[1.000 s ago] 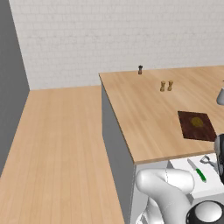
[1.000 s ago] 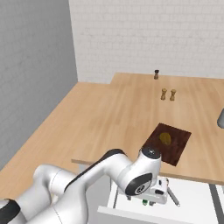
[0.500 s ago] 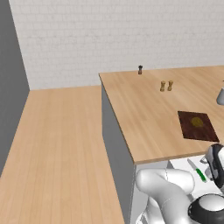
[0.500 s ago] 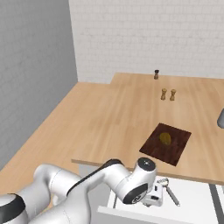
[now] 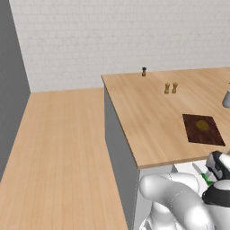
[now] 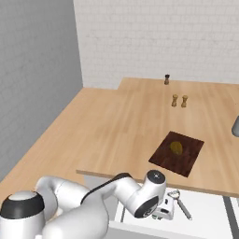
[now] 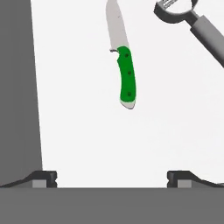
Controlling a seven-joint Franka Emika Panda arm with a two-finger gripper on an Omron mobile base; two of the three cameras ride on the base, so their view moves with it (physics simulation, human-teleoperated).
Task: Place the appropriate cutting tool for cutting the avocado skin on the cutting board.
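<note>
The cutting tool point(image 7: 127, 76), a slim knife with a green handle and pale blade, lies flat on the white floor of an open drawer. My gripper point(image 7: 113, 179) hangs over it, open, with nothing between the fingertips point(image 7: 43, 177), and the knife handle lies ahead of the gap. A green bit of the knife point(image 5: 205, 178) shows beside my hand below the counter edge. The dark reddish-brown cutting board point(image 5: 203, 129) point(image 6: 177, 151) rests on the light wood counter with the olive-yellow avocado point(image 5: 202, 125) point(image 6: 176, 147) on it. My gripper point(image 6: 163, 213) is down in the drawer, below the board.
An all-grey utensil with a looped head point(image 7: 205, 30) point(image 6: 179, 203) lies in the drawer right of the knife. The drawer's grey wall point(image 7: 17, 87) runs along the left. Two small wooden shakers point(image 5: 170, 88) point(image 6: 179, 100), a dark shaker point(image 5: 144, 71) and a grey object point(image 6: 235, 127) stand farther back.
The arm has sunk lower into the drawer, bringing the hand closer over the knife. The jaws stayed open. Nothing on the counter moved.
</note>
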